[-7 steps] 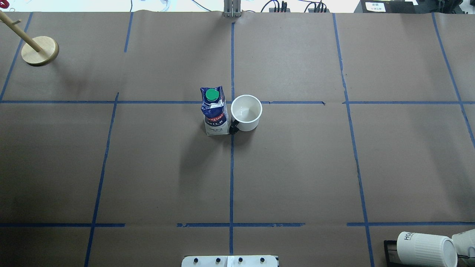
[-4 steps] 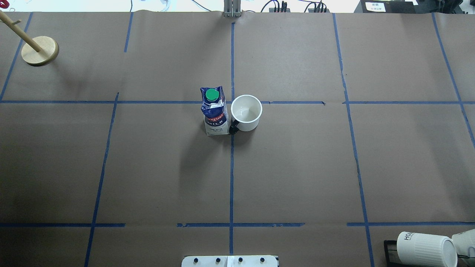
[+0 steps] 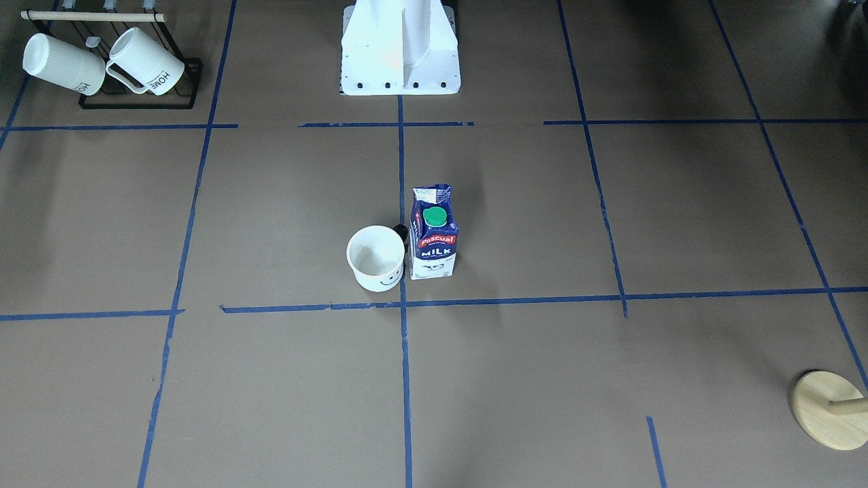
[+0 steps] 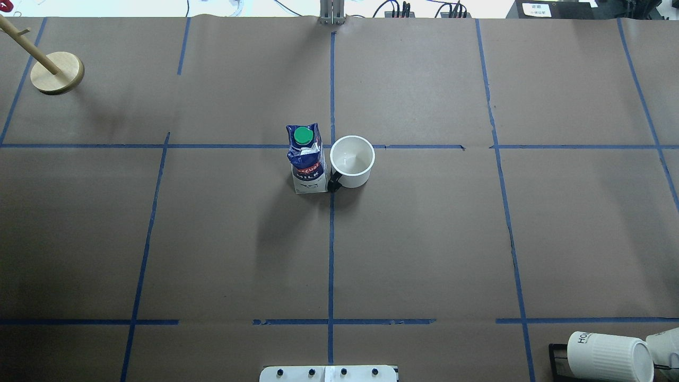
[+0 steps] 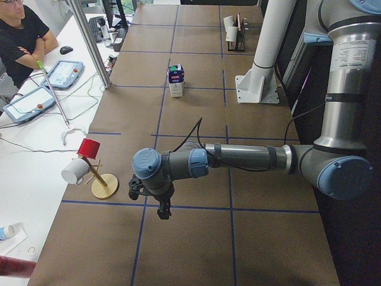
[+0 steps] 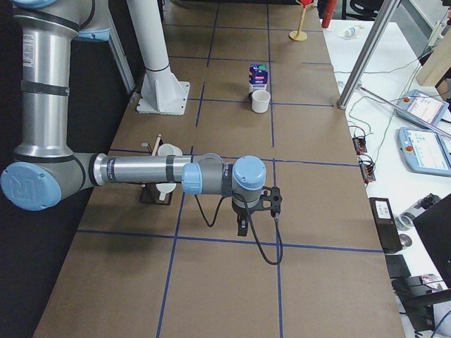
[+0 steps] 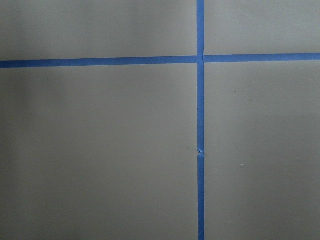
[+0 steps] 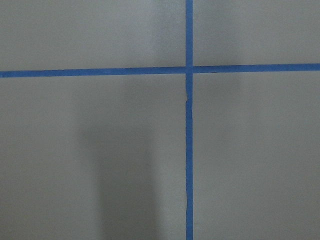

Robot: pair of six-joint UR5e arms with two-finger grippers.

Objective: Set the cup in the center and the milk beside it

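The white cup (image 4: 352,159) with a black handle stands upright at the table's centre, just right of the middle tape line. Its smiley face shows in the front-facing view (image 3: 375,261). The blue milk carton (image 4: 306,159) with a green cap stands upright close beside it, on the handle side (image 3: 434,237). Both arms are held away from the two. The left gripper (image 5: 162,208) and the right gripper (image 6: 242,225) show only in the side views, and both are open. The wrist views show only brown paper and blue tape.
A black rack with ribbed "HOME" mugs (image 4: 604,353) stands at the near right corner. A wooden mug tree (image 4: 55,71) stands at the far left and carries a red cup (image 5: 89,148). The robot's white base (image 3: 400,47) is at the near edge. An operator (image 5: 21,36) sits beyond the table.
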